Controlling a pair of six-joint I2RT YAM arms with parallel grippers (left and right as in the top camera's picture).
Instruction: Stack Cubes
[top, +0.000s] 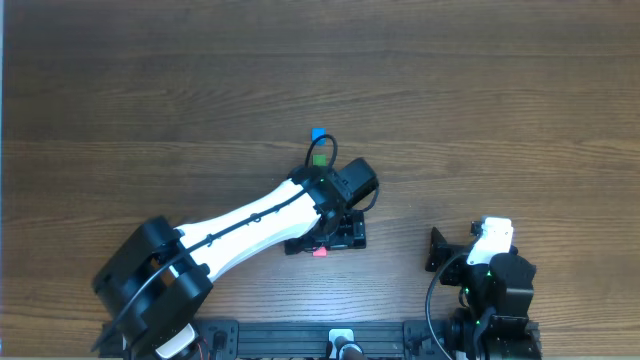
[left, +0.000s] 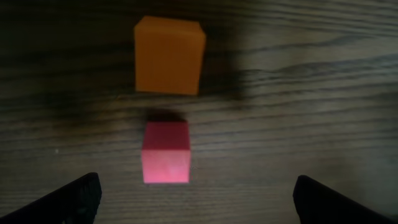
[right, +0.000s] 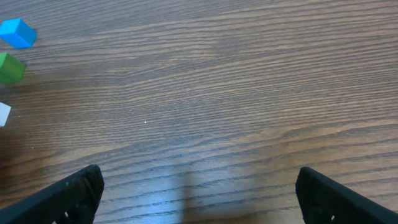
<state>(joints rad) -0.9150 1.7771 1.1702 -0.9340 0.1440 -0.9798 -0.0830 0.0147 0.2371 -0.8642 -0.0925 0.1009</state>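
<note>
Counter (top: 120, 80): five cubes loose on the wood, nothing stacked, no bin or tray holding any. Left arm (top: 250, 220) is extended from its base and ends over the pink cube (left: 166, 152). Right arm (top: 495, 275) sits folded at its base, well right of the pink cube. Left tool (left: 198, 190) hangs above the pink cube, fingers wide apart, gripping nothing. Right tool (right: 199, 180) is also spread and empty, well apart from the pink cube. Orange cube (left: 169, 55) looks the biggest; it's just beyond the pink cube from the left tool, narrow gap, not touching. The pink cube is flat on the counter, just ahead of the left fingers and off-centre toward one of them. Green cube (right: 9, 67) and blue cube (right: 17, 32) are a close pair well beyond the pink cube, past the left tool; can't tell if they touch. My read of the step: first pick, pink cube lined up. Next: centre the left tool on it, drop, close on the side faces, lift straight, set it square on the orange cube, the likelier base. Mind the tight gap to orange on descent.
</note>
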